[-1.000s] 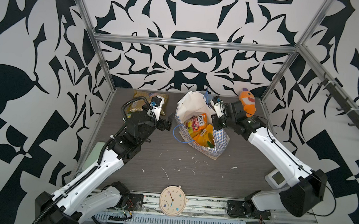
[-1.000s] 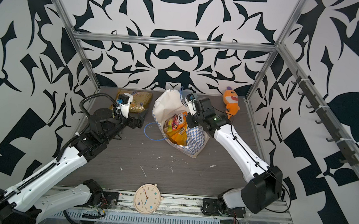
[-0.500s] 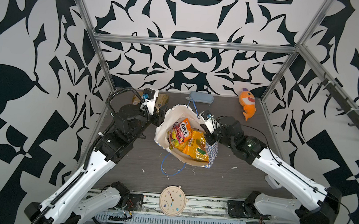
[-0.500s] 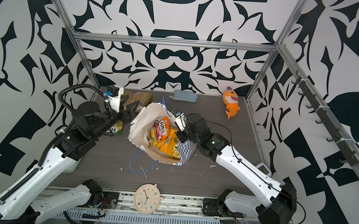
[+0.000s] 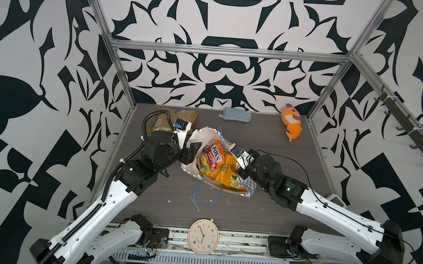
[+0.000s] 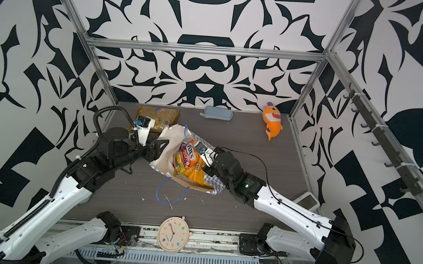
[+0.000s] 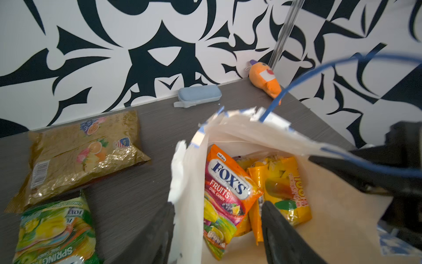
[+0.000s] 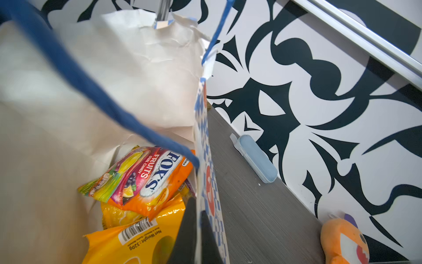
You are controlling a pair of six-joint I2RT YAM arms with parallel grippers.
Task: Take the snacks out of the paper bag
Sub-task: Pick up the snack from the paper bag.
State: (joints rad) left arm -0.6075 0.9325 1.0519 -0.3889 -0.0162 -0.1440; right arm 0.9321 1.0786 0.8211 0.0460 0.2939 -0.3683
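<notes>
Right gripper [image 8: 197,211] clamps the paper bag [image 8: 137,80] wall; left gripper [image 7: 218,205], fingers [image 7: 285,235] apart, straddles the opposite wall, FOX'S packet [image 7: 228,182] between them

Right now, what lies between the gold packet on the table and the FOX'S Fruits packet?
Bare table, then the paper bag's white wall: the gold packet lies outside it, the FOX'S Fruits packet inside. The left wrist view shows this.

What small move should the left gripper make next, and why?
Probably shift the left gripper sideways until both fingers are inside the bag. It is open, but one finger sits outside the bag's wall, so closing now would pinch paper with the orange sweet packet. The right gripper holds the bag's checked side.
</notes>
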